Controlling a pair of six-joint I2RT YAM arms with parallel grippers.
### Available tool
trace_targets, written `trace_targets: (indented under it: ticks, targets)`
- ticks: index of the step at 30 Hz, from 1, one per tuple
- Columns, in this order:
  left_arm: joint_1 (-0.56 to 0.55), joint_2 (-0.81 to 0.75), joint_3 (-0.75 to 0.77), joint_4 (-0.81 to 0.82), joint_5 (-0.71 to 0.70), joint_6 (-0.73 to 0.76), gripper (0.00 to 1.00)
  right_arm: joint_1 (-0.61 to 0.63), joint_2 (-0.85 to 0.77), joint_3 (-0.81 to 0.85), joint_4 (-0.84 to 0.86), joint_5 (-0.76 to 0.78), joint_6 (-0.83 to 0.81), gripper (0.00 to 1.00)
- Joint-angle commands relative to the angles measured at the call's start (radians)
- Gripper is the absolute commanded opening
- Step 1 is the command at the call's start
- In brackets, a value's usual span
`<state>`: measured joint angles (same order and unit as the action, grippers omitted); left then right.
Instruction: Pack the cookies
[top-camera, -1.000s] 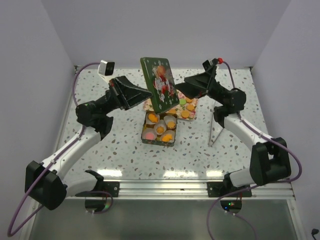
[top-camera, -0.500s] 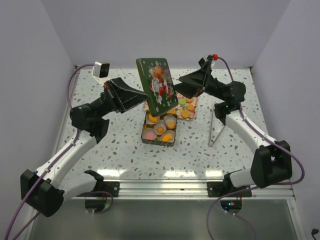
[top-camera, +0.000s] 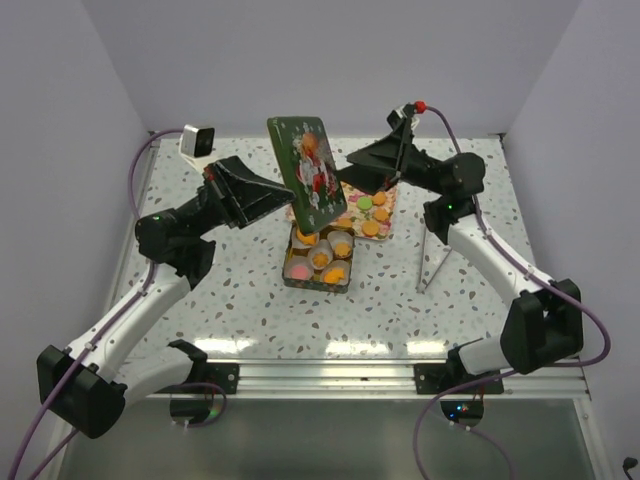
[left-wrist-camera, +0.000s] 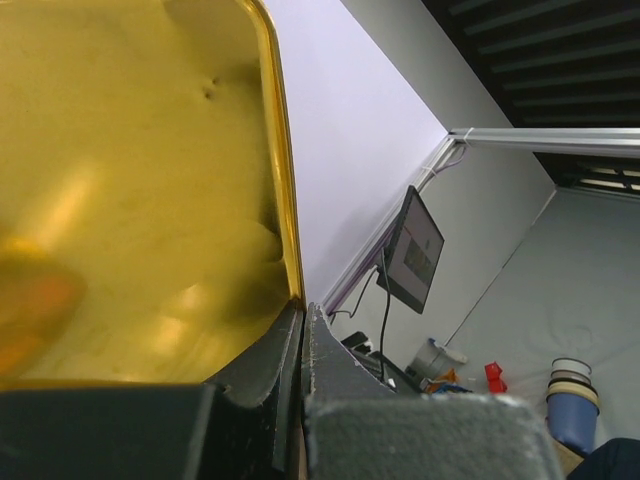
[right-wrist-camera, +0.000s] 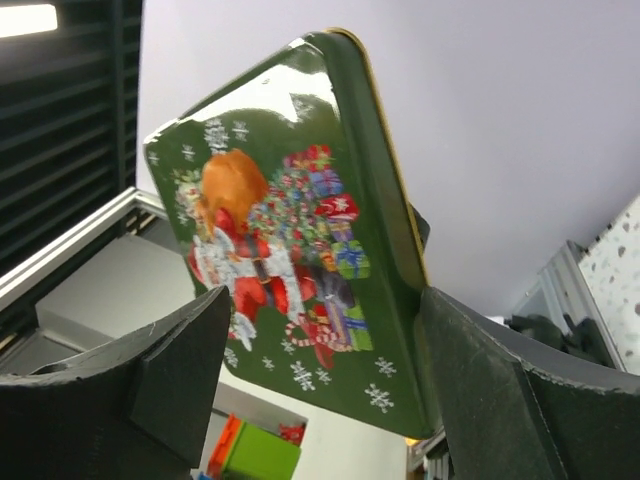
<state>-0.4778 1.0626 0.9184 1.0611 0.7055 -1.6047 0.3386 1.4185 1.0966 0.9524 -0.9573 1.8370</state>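
The cookies, mostly orange, lie flat and face up in white paper cups inside an open green tin at the middle of the speckled white counter, with more loose on a patterned tray just behind; round, they show no long axis. Pale lilac walls close the counter on three sides. Above the tin the left hand pinches the lower left edge of the lid, which stands on end, top leaning left, Santa picture toward the right hand, whose fingers are spread wide just beside the lid's right edge
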Motion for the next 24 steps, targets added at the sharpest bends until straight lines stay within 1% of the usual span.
trace_targets:
  ticks: [1, 2, 3, 4, 5, 6, 9, 11, 14, 15, 16, 17, 18, 19, 20, 21, 24]
  targets:
    - [0.005, 0.005, 0.036, 0.025, -0.020, 0.023, 0.00, 0.034, -0.026, 0.080, -0.195, -0.051, -0.154, 0.80]
    - [0.005, 0.005, 0.043, 0.025, -0.020, 0.022, 0.00, 0.030, -0.036, 0.089, -0.269, -0.047, -0.206, 0.80]
    - [0.005, 0.004, 0.046, 0.022, -0.018, 0.023, 0.00, 0.031, -0.046, 0.101, -0.344, -0.040, -0.311, 0.80]
    - [0.007, 0.002, 0.056, 0.017, -0.018, 0.025, 0.00, 0.031, -0.049, 0.127, -0.468, -0.022, -0.355, 0.80]
    - [0.007, -0.006, 0.057, 0.008, -0.017, 0.028, 0.00, 0.031, -0.050, 0.138, -0.515, -0.011, -0.390, 0.80]
    - [0.005, -0.010, 0.060, -0.013, -0.015, 0.034, 0.00, 0.030, -0.046, 0.149, -0.543, -0.005, -0.424, 0.80]
    - [0.005, -0.030, 0.057, -0.039, -0.015, 0.049, 0.00, 0.030, -0.029, 0.175, -0.535, -0.004, -0.407, 0.80]
    - [0.005, -0.039, 0.048, -0.042, -0.017, 0.051, 0.00, 0.030, -0.015, 0.186, -0.503, -0.009, -0.392, 0.79]
    - [0.005, -0.050, 0.036, -0.044, -0.020, 0.052, 0.00, 0.030, -0.012, 0.175, -0.408, -0.015, -0.328, 0.78]
    - [0.005, -0.050, 0.034, -0.046, -0.020, 0.052, 0.00, 0.031, -0.010, 0.163, -0.353, -0.017, -0.246, 0.78]
    - [0.005, -0.050, 0.033, -0.046, -0.021, 0.052, 0.00, 0.030, -0.001, 0.142, -0.227, -0.017, -0.198, 0.77]
    - [0.005, -0.050, 0.033, -0.043, -0.021, 0.052, 0.00, 0.031, 0.003, 0.132, -0.161, -0.018, -0.149, 0.77]
    - [0.005, -0.050, 0.034, -0.039, -0.021, 0.052, 0.00, 0.031, 0.011, 0.122, -0.091, -0.015, -0.046, 0.77]
    - [0.005, -0.049, 0.033, -0.036, -0.021, 0.051, 0.00, 0.031, 0.014, 0.106, 0.043, -0.012, 0.003, 0.77]
    - [0.007, -0.046, 0.034, -0.026, -0.023, 0.048, 0.00, 0.031, 0.019, 0.103, 0.087, -0.011, 0.071, 0.77]
    - [0.005, -0.043, 0.034, -0.020, -0.023, 0.045, 0.00, 0.033, 0.019, 0.102, 0.132, -0.015, 0.086, 0.75]
    - [0.007, -0.039, 0.033, -0.007, -0.023, 0.038, 0.00, 0.043, 0.000, 0.112, 0.125, -0.034, 0.091, 0.75]
